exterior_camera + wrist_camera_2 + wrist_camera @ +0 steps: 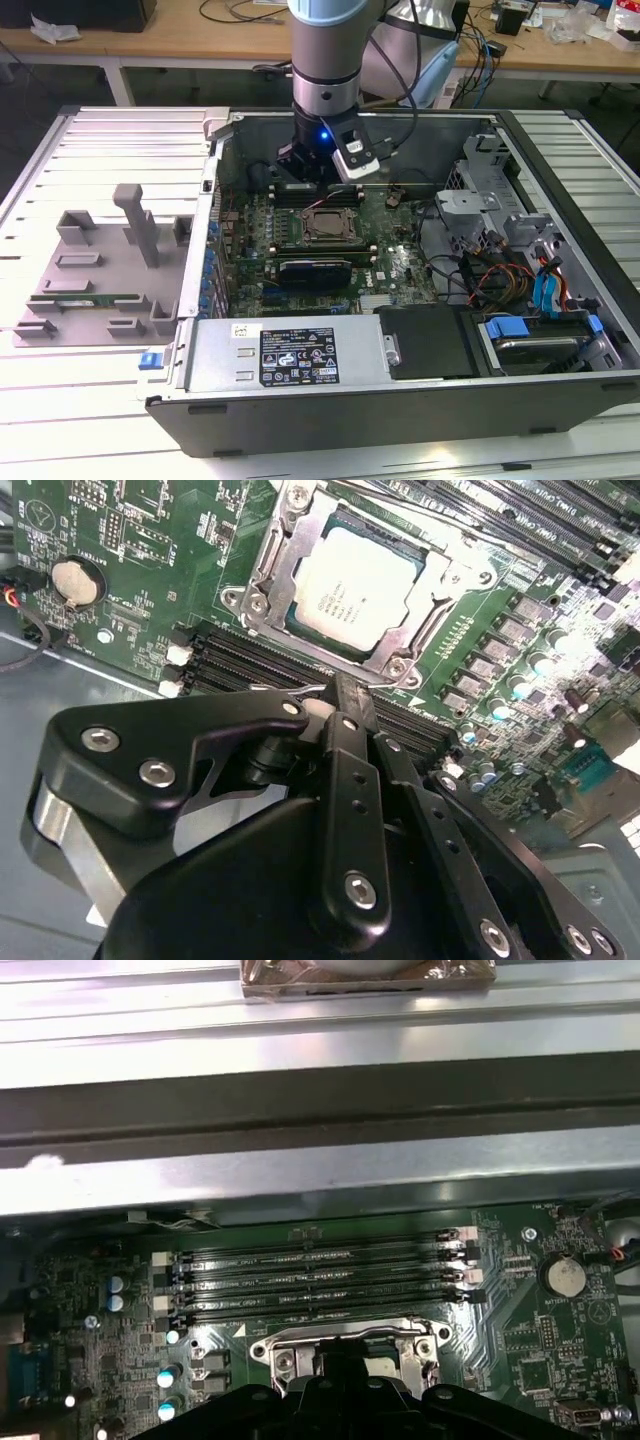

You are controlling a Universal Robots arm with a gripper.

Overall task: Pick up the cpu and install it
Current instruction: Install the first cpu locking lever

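cpu seated in motherboard socket, end effector above

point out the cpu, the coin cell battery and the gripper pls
cpu (358,593), second wrist view: middle of its silvery top plate, seated in the socket.
coin cell battery (562,1277), first wrist view: centre of the round silver face.
gripper (345,702), second wrist view: the tip where its black fingers meet.

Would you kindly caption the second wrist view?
Silvery-grey square cpu seated in its motherboard socket, black gripper just beside it.
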